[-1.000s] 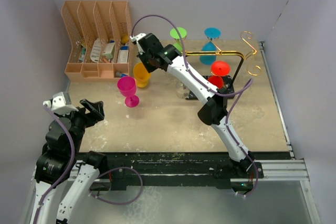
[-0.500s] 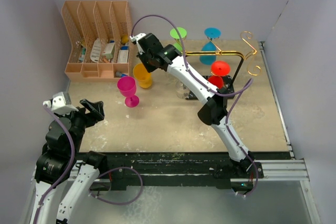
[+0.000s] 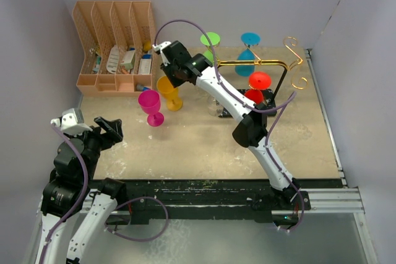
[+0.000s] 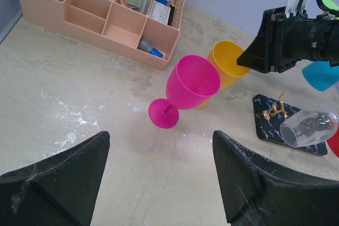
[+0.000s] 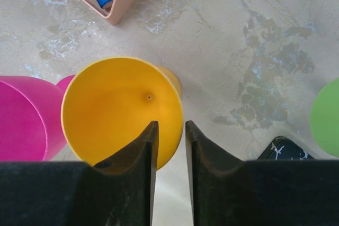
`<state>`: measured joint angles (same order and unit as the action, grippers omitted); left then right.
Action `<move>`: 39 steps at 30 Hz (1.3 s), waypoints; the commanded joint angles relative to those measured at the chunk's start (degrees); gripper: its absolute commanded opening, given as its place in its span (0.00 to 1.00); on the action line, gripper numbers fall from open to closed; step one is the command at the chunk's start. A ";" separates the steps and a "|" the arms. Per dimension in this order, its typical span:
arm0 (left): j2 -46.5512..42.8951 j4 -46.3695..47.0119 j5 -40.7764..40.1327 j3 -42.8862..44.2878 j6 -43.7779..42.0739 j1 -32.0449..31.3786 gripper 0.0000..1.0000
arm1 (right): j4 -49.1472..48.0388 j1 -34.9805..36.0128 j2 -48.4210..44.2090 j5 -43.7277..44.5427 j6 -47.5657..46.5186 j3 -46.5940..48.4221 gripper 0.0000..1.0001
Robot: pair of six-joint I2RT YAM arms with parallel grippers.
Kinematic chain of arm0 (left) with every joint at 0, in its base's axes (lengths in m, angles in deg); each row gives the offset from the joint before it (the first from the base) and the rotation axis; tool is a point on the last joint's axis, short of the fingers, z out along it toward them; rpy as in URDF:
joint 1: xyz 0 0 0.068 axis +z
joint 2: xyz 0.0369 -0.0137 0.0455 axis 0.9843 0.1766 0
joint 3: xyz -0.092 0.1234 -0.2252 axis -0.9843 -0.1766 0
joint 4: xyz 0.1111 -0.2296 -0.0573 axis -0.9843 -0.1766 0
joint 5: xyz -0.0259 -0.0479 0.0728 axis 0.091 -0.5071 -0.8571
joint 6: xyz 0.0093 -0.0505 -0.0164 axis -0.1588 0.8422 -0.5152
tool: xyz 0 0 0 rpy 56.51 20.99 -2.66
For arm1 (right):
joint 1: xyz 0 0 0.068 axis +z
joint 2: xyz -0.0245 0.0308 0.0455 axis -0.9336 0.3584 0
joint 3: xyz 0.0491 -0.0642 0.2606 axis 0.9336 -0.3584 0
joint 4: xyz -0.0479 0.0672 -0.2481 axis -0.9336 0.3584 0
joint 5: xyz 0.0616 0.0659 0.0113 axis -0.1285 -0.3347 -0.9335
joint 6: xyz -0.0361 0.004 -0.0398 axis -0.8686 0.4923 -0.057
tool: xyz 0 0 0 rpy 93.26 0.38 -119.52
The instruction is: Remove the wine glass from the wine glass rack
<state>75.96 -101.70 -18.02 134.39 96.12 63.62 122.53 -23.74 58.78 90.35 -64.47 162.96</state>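
Yellow glass (image 3: 168, 91) stood on worktop (image 3: 204, 146) beside pink glass (image 3: 150, 104), off rack (image 3: 260, 63); my right tool (image 5: 170, 125) slightly apart astride rim, left tool (image 4: 160, 137) wide, empty; retreat remained.

The wine glass rack (image 3: 260, 62) is gold wire on a thin black upright, and its base (image 4: 265, 125) is black with white marbling. Left of centre are a yellow-orange wine glass (image 3: 168, 89) and a magenta wine glass (image 3: 150, 104). At upper centre are a green glass (image 3: 210, 39), a turquoise glass (image 3: 250, 39) and a red glass (image 3: 259, 80). The file organiser (image 3: 114, 44) at upper left is peach. The tabletop (image 3: 198, 140) is beige, mottled with grey.
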 commanded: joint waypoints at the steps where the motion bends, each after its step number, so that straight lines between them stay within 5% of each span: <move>1: 0.47 2.94 -0.53 -0.07 -0.77 -0.06 0.81 | -2.75 -0.25 -0.83 0.16 -0.08 -0.43 0.33; 5: 0.59 3.00 -0.70 0.00 -0.77 -0.08 0.81 | -5.16 -0.17 -3.13 0.75 0.12 -1.76 0.46; 20: 0.19 2.66 -1.14 0.01 -0.51 -0.13 0.81 | -15.78 0.71 -24.19 -0.59 4.53 -10.65 0.52; 26: -0.33 2.44 -1.06 -0.08 -0.33 -0.14 0.81 | -25.91 0.48 -40.55 -7.86 12.05 -26.32 0.55; 32: -0.82 2.46 -0.47 -0.01 -0.34 -0.14 0.81 | -25.05 -1.69 -54.13 -0.85 24.00 -38.21 0.53; 39: -0.76 2.73 0.31 -0.04 -0.51 -0.12 0.81 | -21.56 -15.10 -71.70 -0.29 35.61 -53.60 0.43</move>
<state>75.52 -101.70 -18.22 134.37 96.14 63.62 100.24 -31.81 -4.39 88.93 -38.02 115.60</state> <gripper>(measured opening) 0.814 0.436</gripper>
